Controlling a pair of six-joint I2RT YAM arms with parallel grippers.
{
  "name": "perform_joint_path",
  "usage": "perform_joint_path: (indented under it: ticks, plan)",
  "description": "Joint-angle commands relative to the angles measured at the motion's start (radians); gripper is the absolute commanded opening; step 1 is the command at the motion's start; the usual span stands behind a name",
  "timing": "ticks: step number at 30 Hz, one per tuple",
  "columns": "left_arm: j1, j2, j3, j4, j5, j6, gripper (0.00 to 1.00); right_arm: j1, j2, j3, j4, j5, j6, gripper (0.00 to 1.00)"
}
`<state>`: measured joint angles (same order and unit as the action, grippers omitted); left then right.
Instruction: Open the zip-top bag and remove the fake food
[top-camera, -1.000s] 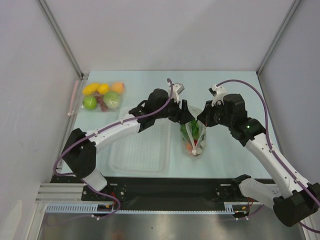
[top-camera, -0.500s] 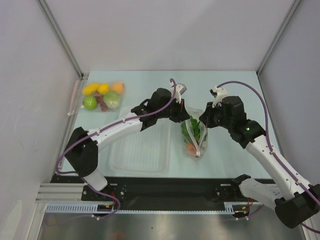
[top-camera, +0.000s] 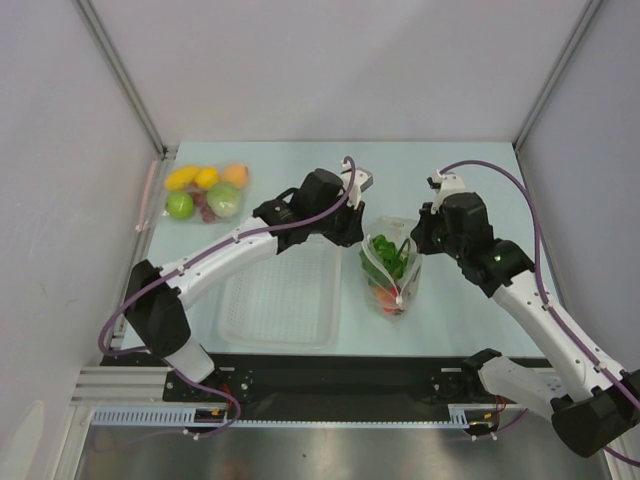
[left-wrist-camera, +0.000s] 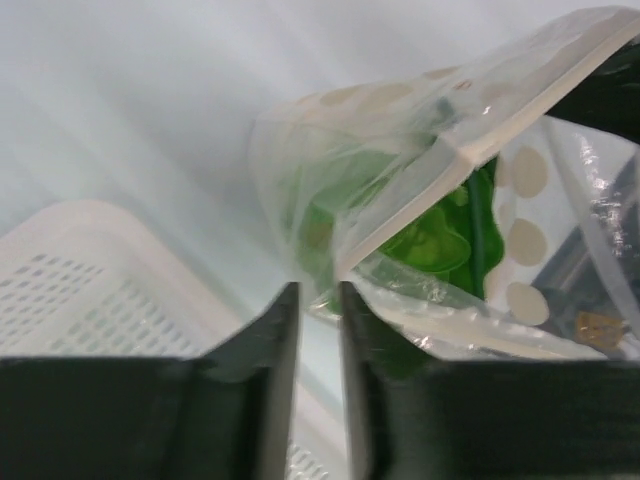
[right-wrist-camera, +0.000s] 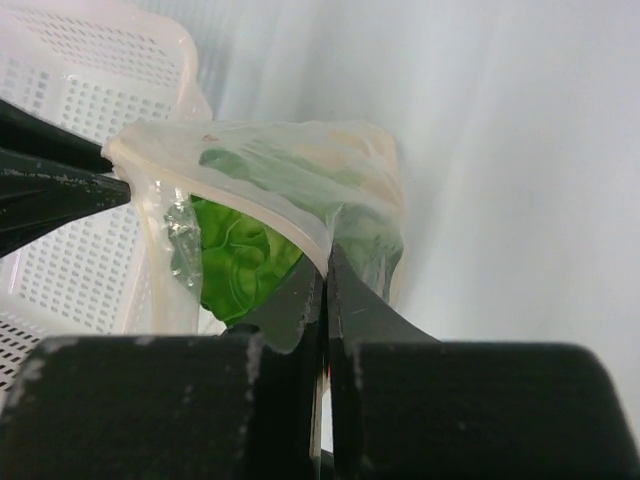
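Observation:
The zip-top bag (top-camera: 392, 272) stands on the table between the two grippers with its mouth spread. Green lettuce (top-camera: 385, 258) and something red (top-camera: 385, 295) show inside it. My right gripper (top-camera: 418, 238) is shut on the bag's right rim. In the right wrist view the pale rim strip of the bag (right-wrist-camera: 300, 170) runs into the closed gripper (right-wrist-camera: 325, 262), with lettuce (right-wrist-camera: 235, 255) behind it. My left gripper (top-camera: 357, 235) is at the bag's left side. In the left wrist view the gripper (left-wrist-camera: 318, 292) stands a narrow gap apart. The bag (left-wrist-camera: 400, 170) lies at its tips and over the right finger.
A white perforated basket (top-camera: 280, 300) lies left of the bag, under the left arm, and shows in both wrist views (left-wrist-camera: 80, 280) (right-wrist-camera: 70, 60). A pouch of round yellow, orange and green fruits (top-camera: 205, 192) lies at the back left. A pink strip (top-camera: 150, 195) lies beside the left wall.
The left gripper closed at the bag's left side, then parted a little and drew back to the left. The right gripper shifted slightly right with the rim. The bag's mouth is wider.

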<state>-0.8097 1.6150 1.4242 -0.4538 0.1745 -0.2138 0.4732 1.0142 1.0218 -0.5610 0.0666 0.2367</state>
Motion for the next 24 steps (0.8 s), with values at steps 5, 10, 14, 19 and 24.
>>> perform_joint_path:
  ticks: [5,10,14,19,24]
  plan:
    - [-0.078,-0.121,0.062,-0.034,-0.156,0.073,0.55,0.045,-0.019,0.04,0.021,0.035,0.039,0.0]
    - [-0.21,-0.178,0.032,0.149,-0.158,0.105,0.65,0.068,-0.014,0.034,0.027,0.039,0.056,0.0]
    - [-0.221,-0.139,0.03,0.178,-0.106,0.111,0.65,0.073,-0.023,0.023,0.052,0.019,0.072,0.0]
    - [-0.221,-0.078,0.028,0.184,-0.099,0.12,0.65,0.076,-0.032,0.02,0.049,0.004,0.078,0.0]
    - [-0.221,-0.006,0.051,0.149,-0.153,0.126,0.64,0.076,-0.054,0.0,0.049,0.002,0.093,0.0]
